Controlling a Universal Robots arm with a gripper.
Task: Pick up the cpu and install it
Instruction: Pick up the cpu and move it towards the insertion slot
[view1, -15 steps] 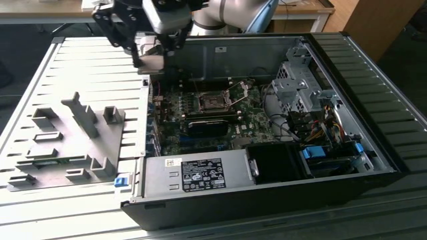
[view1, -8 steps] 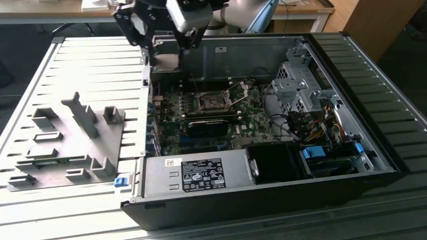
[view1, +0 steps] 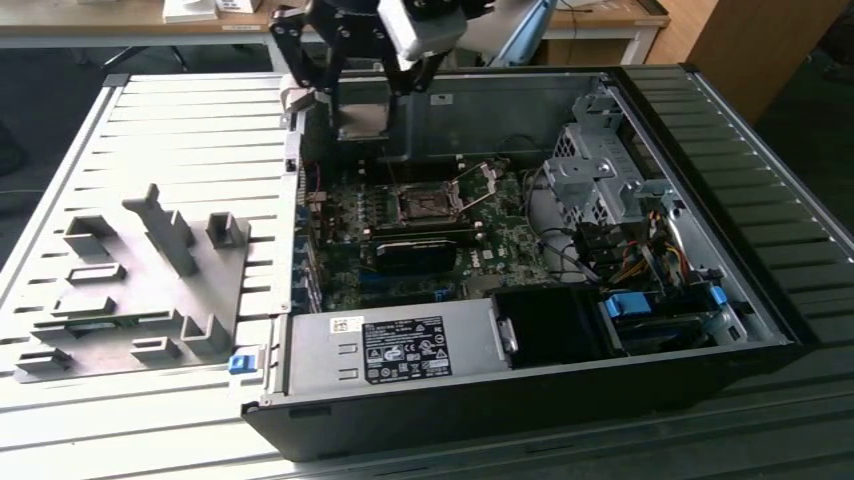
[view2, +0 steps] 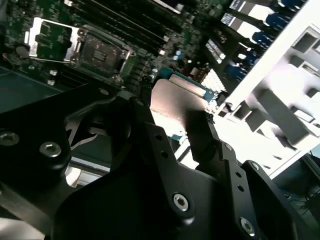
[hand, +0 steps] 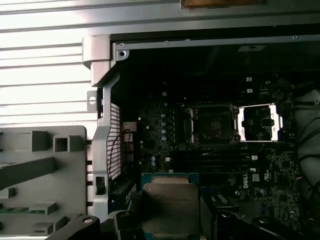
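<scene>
A: Clamped on the cpu (view2: 175, 97), that pincer (view2: 174, 109). Gripped by two opposite edges, plain in both wrist views.

B: And carried high, in front of the far wall of the open computer case (view1: 747, 200) in the exterior view. Not down on the desk (view1: 174, 130), not among the grey fixture blocks (view1: 147, 270).

A: Key line here: from chip to socket (view1: 430, 205). Lower down, and a touch toward the exterior view's right. Well apart.

B: Bare socket, too, with the metal frame (view1: 483, 178) flipped open just beside it.

A: Facing of the chip?

B: Metal top turned up toward the wrist cameras, green board rim showing around it. Square, so no long axis worth naming. Edges roughly squared with the socket's in the first wrist view, judging by eye. Looking close to level as well, though hard to swear to.
</scene>
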